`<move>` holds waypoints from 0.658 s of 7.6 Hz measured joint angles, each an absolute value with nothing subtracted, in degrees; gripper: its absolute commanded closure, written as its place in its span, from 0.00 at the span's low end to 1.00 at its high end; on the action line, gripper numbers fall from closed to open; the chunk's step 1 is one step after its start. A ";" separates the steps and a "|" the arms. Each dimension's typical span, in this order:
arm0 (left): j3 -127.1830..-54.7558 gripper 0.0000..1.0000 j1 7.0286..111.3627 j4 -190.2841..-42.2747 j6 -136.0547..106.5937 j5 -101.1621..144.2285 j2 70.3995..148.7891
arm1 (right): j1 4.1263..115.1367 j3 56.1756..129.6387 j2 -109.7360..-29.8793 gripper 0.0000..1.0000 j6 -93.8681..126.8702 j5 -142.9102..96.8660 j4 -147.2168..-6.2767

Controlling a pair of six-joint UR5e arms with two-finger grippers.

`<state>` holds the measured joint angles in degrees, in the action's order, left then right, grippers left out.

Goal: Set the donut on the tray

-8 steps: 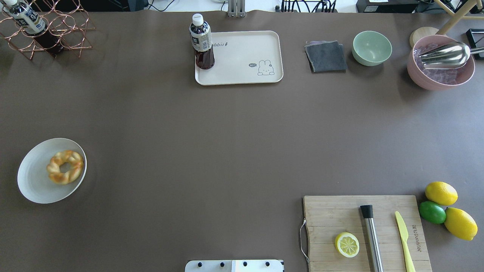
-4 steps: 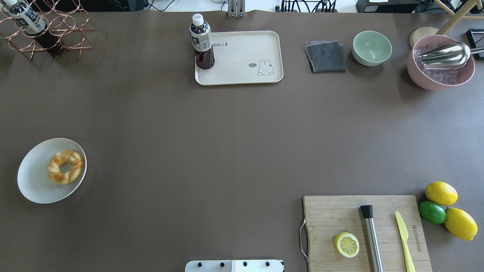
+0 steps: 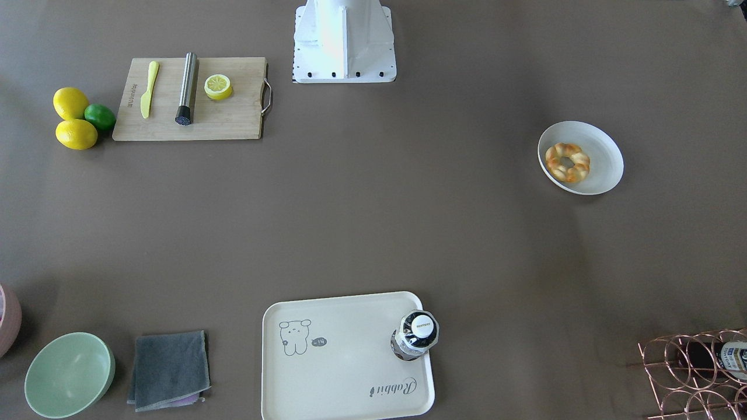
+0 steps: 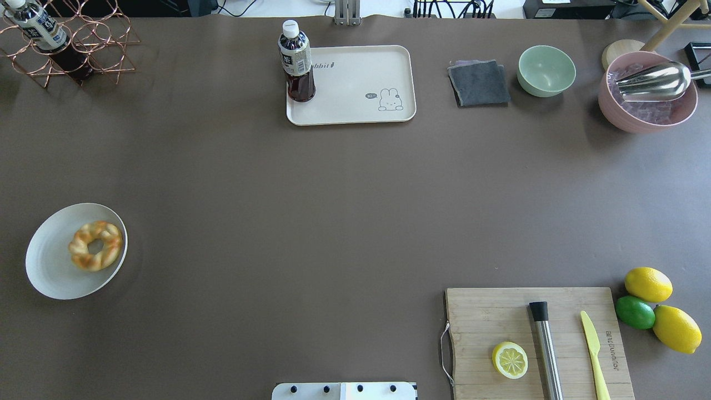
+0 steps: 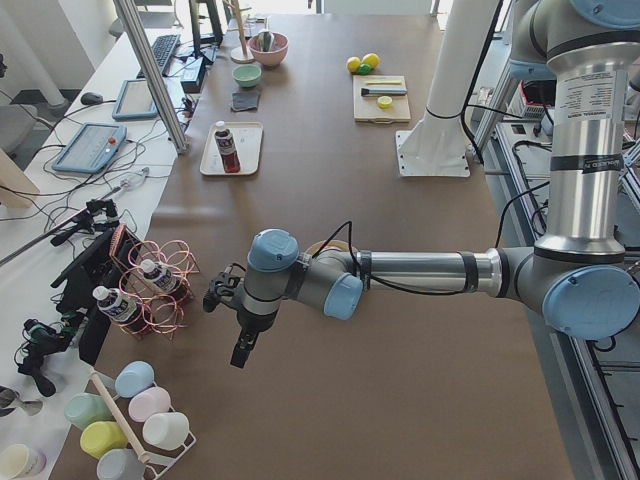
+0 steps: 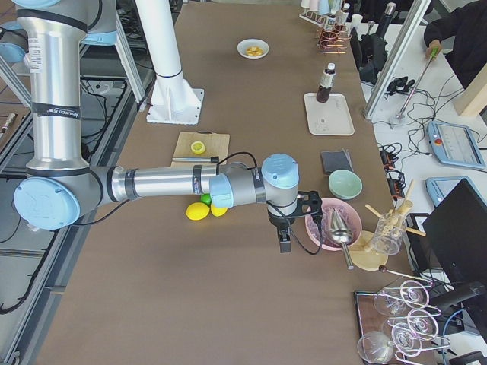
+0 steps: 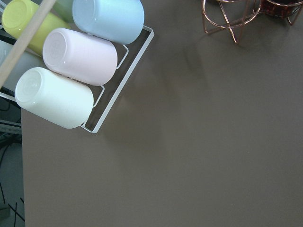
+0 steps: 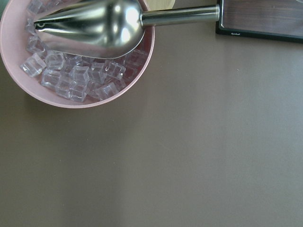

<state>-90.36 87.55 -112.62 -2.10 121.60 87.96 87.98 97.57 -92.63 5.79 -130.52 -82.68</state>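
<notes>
Twisted ring donut (image 4: 95,253), golden, orange-brown patches, seemingly glazed

Plain dull-brown table cover (image 4: 333,211) all over. Overhead view, 9 o'clock: golden-yellow twisted ring donut (image 4: 95,253), orange-brown glaze patches, in plain white round bowl (image 4: 50,278). 12 o'clock: cream rectangular tray (image 4: 355,83), dark-grey line-drawn rabbit (image 4: 391,100), grey script lettering. On it, dark red-brown plastic bottle (image 4: 297,61), white cap, white label. 1 o'clock: charcoal folded cloth (image 4: 479,83), mint-green round bowl (image 4: 546,70). 2 o'clock: pink bowl (image 4: 627,122), clear ice cubes (image 8: 71,80), shiny silver metal scoop (image 4: 655,80). 5 o'clock: pale grained wooden cutting board (image 4: 489,316), yellow lemon half (image 4: 509,360), lime-yellow plastic knife (image 4: 593,347).
</notes>
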 measured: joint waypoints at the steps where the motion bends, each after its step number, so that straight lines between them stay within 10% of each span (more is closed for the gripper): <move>1: -90.35 0.02 87.54 -112.58 -2.36 125.75 87.65 | 87.98 97.52 -92.83 0.00 5.85 -131.14 -82.69; 5: -90.66 0.02 87.47 -112.91 -5.96 135.34 85.62 | 87.98 97.65 -93.59 0.00 5.57 -132.76 -82.40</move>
<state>-90.66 87.47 -112.91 -5.96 135.34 85.62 87.98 97.65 -93.59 5.57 -132.76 -82.40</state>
